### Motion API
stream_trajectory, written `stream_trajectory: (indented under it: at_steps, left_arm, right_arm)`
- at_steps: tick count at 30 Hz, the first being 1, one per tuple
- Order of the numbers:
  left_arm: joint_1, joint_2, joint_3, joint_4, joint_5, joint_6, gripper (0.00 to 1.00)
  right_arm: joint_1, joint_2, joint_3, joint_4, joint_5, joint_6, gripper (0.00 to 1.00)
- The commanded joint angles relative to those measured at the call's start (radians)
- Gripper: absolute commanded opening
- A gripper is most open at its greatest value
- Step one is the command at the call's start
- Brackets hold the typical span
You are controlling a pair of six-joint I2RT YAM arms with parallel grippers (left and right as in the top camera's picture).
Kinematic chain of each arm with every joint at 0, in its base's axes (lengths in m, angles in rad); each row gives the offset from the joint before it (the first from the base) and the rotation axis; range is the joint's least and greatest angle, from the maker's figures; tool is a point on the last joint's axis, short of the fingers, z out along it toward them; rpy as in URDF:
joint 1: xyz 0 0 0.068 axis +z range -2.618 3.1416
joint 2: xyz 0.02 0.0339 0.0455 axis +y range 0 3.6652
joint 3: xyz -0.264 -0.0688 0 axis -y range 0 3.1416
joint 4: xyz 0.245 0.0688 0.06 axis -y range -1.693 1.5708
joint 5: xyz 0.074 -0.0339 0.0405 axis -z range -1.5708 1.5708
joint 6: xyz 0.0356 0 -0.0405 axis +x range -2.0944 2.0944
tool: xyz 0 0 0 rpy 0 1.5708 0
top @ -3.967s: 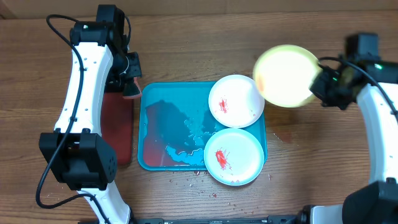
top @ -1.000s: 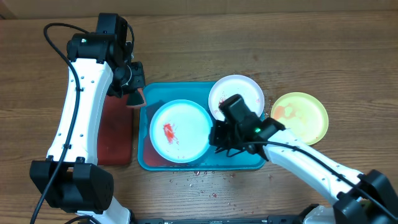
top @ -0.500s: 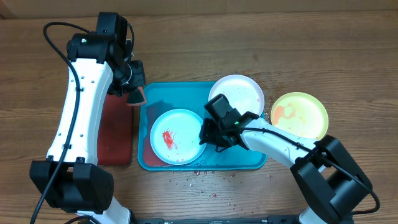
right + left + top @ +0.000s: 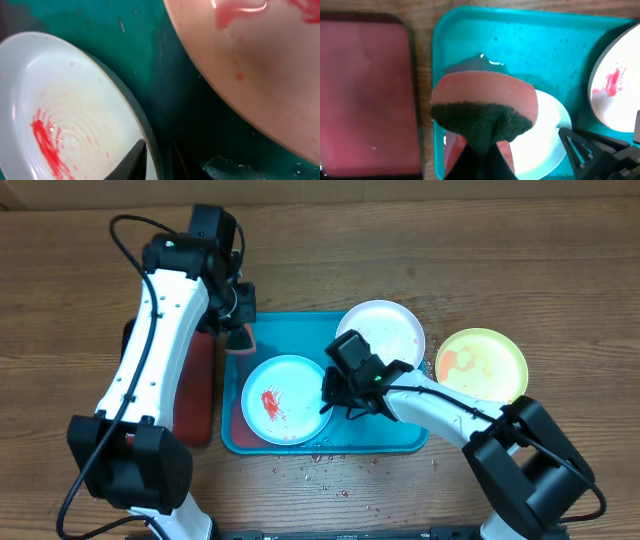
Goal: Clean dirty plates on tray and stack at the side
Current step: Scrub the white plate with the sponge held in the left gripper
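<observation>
The turquoise tray (image 4: pixel 300 330) holds two plates. A mint-rimmed plate (image 4: pixel 283 398) with a red smear lies at its left, and a white plate (image 4: pixel 385 330) rests on its far right corner. The yellow-green plate (image 4: pixel 482 368) lies on the table to the right. My left gripper (image 4: pixel 233 320) is shut on a pink sponge (image 4: pixel 485 100) with a dark scouring face. The sponge hangs over the tray's far left corner, beside the mint-rimmed plate (image 4: pixel 545 135). My right gripper (image 4: pixel 157 150) straddles that plate's right rim (image 4: pixel 135 115) with its jaws slightly apart. The white plate (image 4: pixel 260 65) shows red sauce.
A dark-red tray (image 4: pixel 195 395) lies against the turquoise tray's left side, under my left arm. Water pools on the tray floor (image 4: pixel 530 45). Crumbs and droplets (image 4: pixel 320 465) dot the wood in front of the tray.
My left arm has swung right, carrying the sponge from beside the tray to over its far left corner. The right gripper set the mint-rimmed plate down at the tray's left and stays at its rim.
</observation>
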Motion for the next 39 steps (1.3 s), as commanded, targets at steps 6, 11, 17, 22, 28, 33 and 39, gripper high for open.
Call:
stream_trajectory:
  at_steps: [6,11,17,22,28,33,39]
  left_arm:
    - [-0.042,0.015,-0.194,0.101,0.092,-0.014,0.04]
    - [-0.113,0.015,-0.307,0.189,0.098,-0.009,0.04]
    - [-0.171,0.015,-0.486,0.383,0.041,-0.059,0.04]
    - [-0.172,0.015,-0.629,0.546,-0.013,-0.079,0.04]
    - [-0.172,0.015,-0.679,0.48,0.082,0.054,0.04]
    - [-0.172,0.015,-0.679,0.456,0.464,0.407,0.04]
    - [-0.169,0.015,-0.679,0.578,0.296,0.261,0.04]
  right_arm:
    - [0.008,0.047,0.021,0.002,0.011,0.068,0.04]
    - [0.008,0.047,0.021,0.006,0.014,0.068,0.04]
    - [0.008,0.047,0.021,0.005,0.013,0.067,0.04]
    - [0.008,0.047,0.021,0.005,0.006,0.067,0.04]
    - [0.008,0.047,0.021,0.001,0.006,0.063,0.04]
    - [0.008,0.047,0.021,0.002,0.006,0.064,0.04]
    - [0.008,0.047,0.021,-0.002,0.006,0.063,0.04]
